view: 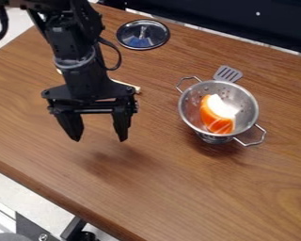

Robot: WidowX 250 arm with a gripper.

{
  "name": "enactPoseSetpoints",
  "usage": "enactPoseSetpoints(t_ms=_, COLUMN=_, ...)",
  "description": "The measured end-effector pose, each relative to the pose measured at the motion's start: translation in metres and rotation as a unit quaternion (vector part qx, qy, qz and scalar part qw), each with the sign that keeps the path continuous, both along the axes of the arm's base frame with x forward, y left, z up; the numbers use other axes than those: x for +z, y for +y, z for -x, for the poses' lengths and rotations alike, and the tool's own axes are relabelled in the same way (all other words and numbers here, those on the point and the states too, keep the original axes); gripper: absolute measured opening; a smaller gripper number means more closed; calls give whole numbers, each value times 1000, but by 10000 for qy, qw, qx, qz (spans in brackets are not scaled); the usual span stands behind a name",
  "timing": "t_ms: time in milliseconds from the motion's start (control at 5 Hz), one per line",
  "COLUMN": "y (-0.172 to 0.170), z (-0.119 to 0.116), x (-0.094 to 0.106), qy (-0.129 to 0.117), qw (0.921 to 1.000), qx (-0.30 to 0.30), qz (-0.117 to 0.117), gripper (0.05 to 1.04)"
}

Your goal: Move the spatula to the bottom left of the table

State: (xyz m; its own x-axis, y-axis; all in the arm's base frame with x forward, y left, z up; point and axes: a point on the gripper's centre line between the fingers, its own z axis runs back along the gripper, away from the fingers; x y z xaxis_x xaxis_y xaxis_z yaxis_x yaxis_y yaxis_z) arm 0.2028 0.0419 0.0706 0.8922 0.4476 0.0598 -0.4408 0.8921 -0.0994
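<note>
Your empty claw [101,137], its fingers spread, hangs at eight o'clock over the wooden table [184,193], while the spatula [227,74] lies at two o'clock, its slotted head just beyond the twelve o'clock rim of the colander [189,113]. The transfer appears undone: you have the grasp, carry and seven o'clock set-down left.

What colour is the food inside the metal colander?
Orange and white, as the camera view shows.

Gripper [99,140] hung over left side of table [178,188], fingers apart. Colander [192,107] sat right, orange-and-white item [216,115] inside. Spatula [227,74] poked out at its far rim. Lid [143,36] lay far, left of colander.
</note>
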Motion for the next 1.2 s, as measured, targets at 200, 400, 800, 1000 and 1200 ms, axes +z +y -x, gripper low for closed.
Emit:
enactPoseSetpoints(t_ms=200, y=-2, z=3, x=-3, qy=88, qw=9999, qx=6, qz=53, gripper=1000)
enactPoseSetpoints(t_ms=400, y=5, z=-5, x=16, qy=145, qw=9995, qx=66, qz=280, gripper=1000)
enactPoseSetpoints(t_ms=800, y=15, z=-19, x=46, qy=3, qw=9999, qx=-120, qz=-13, gripper=1001)
enactPoseSetpoints(t_ms=1000, y=21, z=-30, x=72, qy=-23, qw=9998, qx=-64, qz=-162, gripper=1001)
enactPoseSetpoints(t_ms=1200, y=30, z=-40, x=75, qy=271, qw=9993, qx=239, qz=-1, gripper=1000)
